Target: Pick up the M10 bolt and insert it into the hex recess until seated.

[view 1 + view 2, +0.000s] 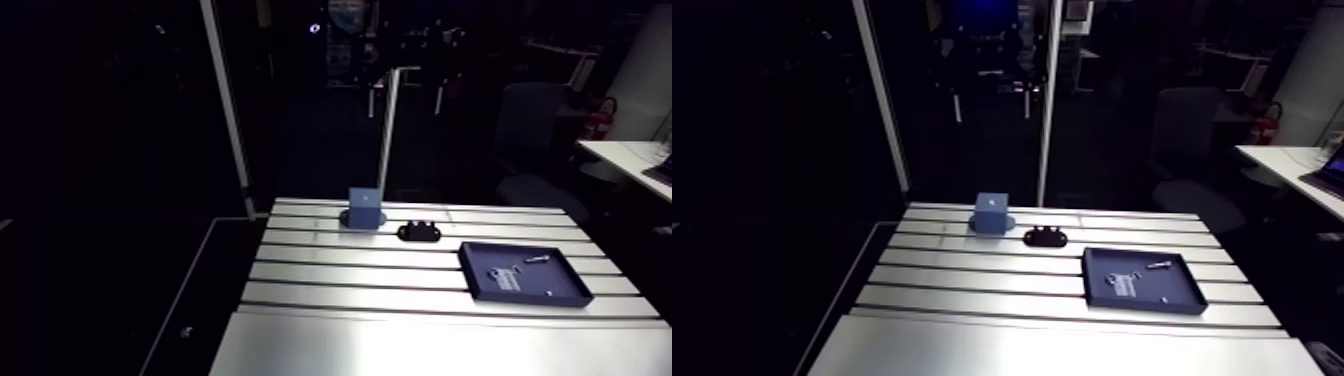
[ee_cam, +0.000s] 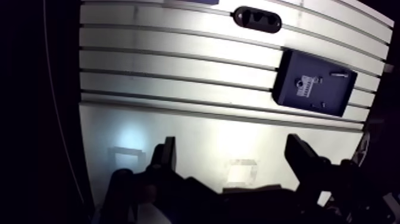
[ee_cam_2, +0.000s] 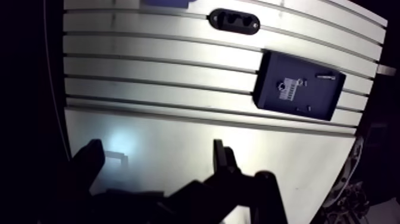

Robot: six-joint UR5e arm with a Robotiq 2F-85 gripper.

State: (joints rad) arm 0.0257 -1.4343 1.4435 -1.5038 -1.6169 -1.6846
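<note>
Nearest: gripper [image 2: 233, 159] high above the smooth plate at the near end of the table [image 1: 400, 345]. In the wrist view its two dark fingers [image 2: 299, 156] stand wide apart, with only bare bright metal showing in the gap. Hand open and empty.

Ahead of the gripper: the smooth plate ends and the slotted part begins, long grooves running crosswise. Bare slats lie between the gripper and everything else on the table.

Further out, ahead of the gripper and off to one side: dark blue tray [image 1: 468, 270], shallow, low rim, sitting flat on the slats and slightly skewed to the grooves.

Inside the tray:
- Slim bright metal piece on its side, close to the tray's far wall. I take it for the M10 bolt [image 1: 537, 258], though it is too small to read head or thread.
- Pale ribbed label [image 1: 505, 282] near the middle of the tray floor.
- Small round piece [image 1: 493, 273] just beside the label.
- Pale speck [image 1: 550, 292] near the tray's near wall.
- All three lie apart from the bolt, and only the low rim stands around it.

Beyond the tray, toward the far edge: black oval fixture [image 1: 419, 232], low, with small posts standing up side by side on its top. Their shape is too small to make out.

Farthest: blue block [image 1: 365, 205], near the fixture but not touching it. It stands upright on a darker base, with a small pale mark on the face toward the arm.
</note>
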